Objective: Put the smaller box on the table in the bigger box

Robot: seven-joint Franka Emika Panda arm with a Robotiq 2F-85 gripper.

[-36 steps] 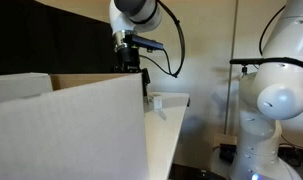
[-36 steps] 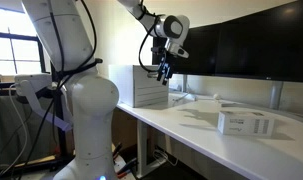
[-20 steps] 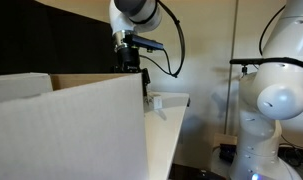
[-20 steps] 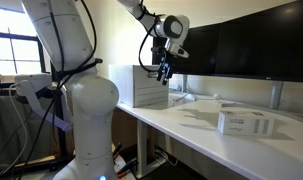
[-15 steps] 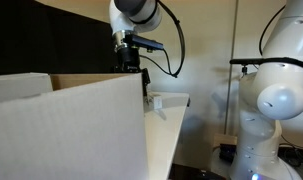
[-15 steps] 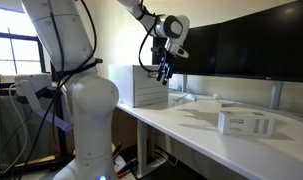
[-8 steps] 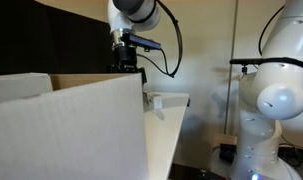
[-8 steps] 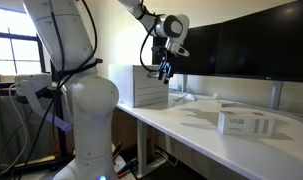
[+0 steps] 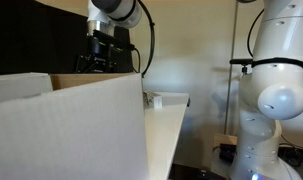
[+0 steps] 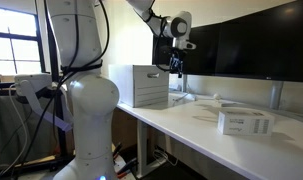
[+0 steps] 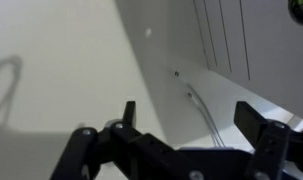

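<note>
The smaller box (image 10: 243, 122), a flat white carton, lies on the white table (image 10: 186, 132) near its right end. In an exterior view it shows as a small white shape (image 9: 170, 100) beyond the bigger box. The bigger box (image 10: 148, 86) stands at the table's far left. Its pale wall (image 9: 66, 130) fills the foreground in an exterior view. My gripper (image 10: 177, 66) hangs in the air just right of the bigger box, well above the table and far from the smaller box. In the wrist view its fingers (image 11: 191, 115) are spread apart with nothing between them.
Dark monitors (image 10: 246, 45) line the wall behind the table. A large white robot body (image 10: 86, 110) stands beside the table, seen also in an exterior view (image 9: 276, 95). A thin cable (image 11: 199, 105) lies on the white surface under the wrist.
The arm has swung sideways in the last half second, away from above the bigger box's edge, toward the monitors. The smaller box has not moved.
</note>
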